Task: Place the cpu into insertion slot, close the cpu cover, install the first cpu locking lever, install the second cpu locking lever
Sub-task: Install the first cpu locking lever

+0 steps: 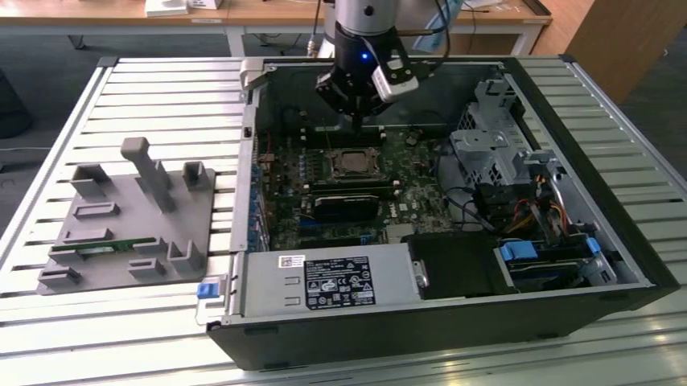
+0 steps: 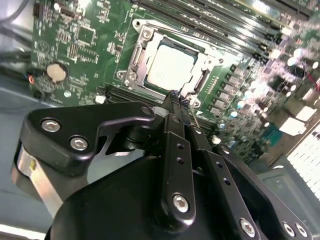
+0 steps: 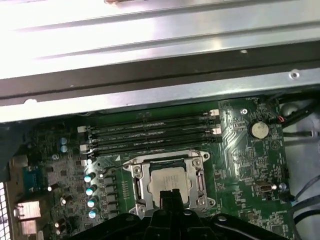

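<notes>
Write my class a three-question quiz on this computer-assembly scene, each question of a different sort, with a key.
1. True or false: the cpu is already on the motherboard.
2. The cpu cover is: A lowered around the cpu; B standing upright; C detached.
3. Fill in: in the exterior view, the grey fixture stands to the computer case's ____.
Key: 1 true; 2 A; 3 left.

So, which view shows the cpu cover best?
The second wrist view: the cpu cover is close, its frame nearly unobstructed. In the first wrist view the tool hides one edge; the exterior view shows it small.
</notes>
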`<action>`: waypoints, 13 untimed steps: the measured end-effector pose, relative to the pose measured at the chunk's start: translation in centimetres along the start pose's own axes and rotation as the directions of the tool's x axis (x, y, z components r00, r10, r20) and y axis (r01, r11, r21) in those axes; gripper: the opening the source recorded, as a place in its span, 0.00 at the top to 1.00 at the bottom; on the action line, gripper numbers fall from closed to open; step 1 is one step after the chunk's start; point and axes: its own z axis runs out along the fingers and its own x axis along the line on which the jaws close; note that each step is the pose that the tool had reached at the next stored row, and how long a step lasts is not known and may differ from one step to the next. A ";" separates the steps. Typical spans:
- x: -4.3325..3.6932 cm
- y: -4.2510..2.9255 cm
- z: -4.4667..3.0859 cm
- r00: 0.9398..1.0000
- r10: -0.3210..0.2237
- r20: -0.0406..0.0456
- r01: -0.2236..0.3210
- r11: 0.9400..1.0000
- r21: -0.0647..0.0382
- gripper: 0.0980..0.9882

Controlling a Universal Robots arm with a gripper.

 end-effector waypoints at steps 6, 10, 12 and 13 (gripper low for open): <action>0.00 0.00 0.02 0.994 -0.109 -0.003 0.109 0.994 -0.002 0.99; 0.00 0.00 0.02 0.985 -0.174 -0.004 0.174 0.985 -0.003 0.99; 0.00 0.00 0.03 0.978 -0.209 -0.005 0.209 0.978 -0.004 0.99; 0.00 0.00 0.03 0.974 -0.226 -0.005 0.226 0.974 -0.004 0.99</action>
